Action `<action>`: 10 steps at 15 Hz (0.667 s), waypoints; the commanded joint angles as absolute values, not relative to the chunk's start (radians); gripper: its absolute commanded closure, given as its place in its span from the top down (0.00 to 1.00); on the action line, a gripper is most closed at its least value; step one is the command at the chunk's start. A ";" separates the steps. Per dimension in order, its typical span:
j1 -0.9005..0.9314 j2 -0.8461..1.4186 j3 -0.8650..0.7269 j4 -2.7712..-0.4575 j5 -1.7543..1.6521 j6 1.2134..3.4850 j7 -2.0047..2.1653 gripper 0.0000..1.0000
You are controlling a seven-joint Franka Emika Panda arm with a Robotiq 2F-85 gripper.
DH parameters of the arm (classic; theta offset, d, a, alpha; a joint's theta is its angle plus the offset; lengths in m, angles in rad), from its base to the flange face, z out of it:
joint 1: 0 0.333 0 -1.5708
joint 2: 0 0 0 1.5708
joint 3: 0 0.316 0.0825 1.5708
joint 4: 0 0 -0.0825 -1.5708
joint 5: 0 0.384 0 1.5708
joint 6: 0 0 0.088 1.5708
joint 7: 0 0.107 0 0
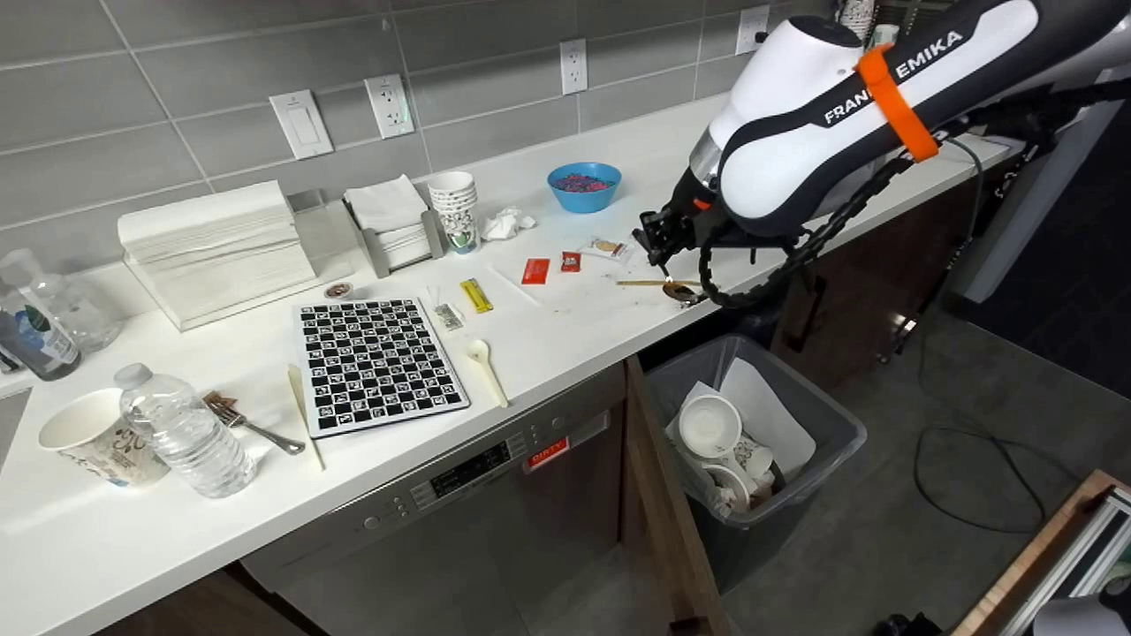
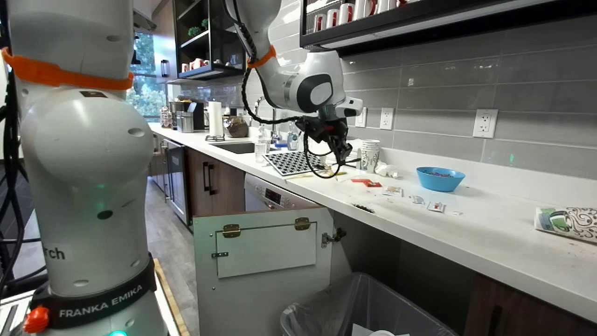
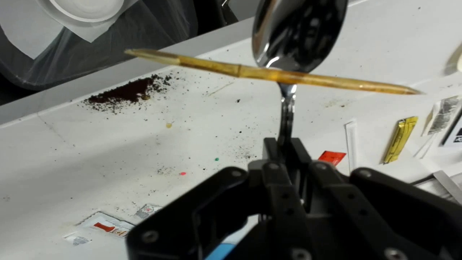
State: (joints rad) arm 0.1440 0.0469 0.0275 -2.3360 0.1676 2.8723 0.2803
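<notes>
Above the desk [image 1: 565, 331], near its front edge and the open bin [image 1: 747, 543], the gripper [image 3: 285, 143] is clamped on the narrow handle of a metal spoon [image 3: 297, 36], which could be twisted in so thin a hold if it is swung abruptly; by such a tilt the amber stick [image 3: 267, 74], apparently laid loose across the spoon's neck, could be rolled off. The spoon is seen polished and darkly reflective, its bowl farthest from the gripper, while the stick is slender, marked by a darker joint and tapered to a point at both ends.
</notes>
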 commanded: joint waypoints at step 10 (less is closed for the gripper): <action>0.126 -0.098 -0.024 -2.407 0.954 2.781 -0.389 0.03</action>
State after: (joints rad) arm 0.1374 -0.0648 0.0107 -2.3892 0.8543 2.8525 -0.2854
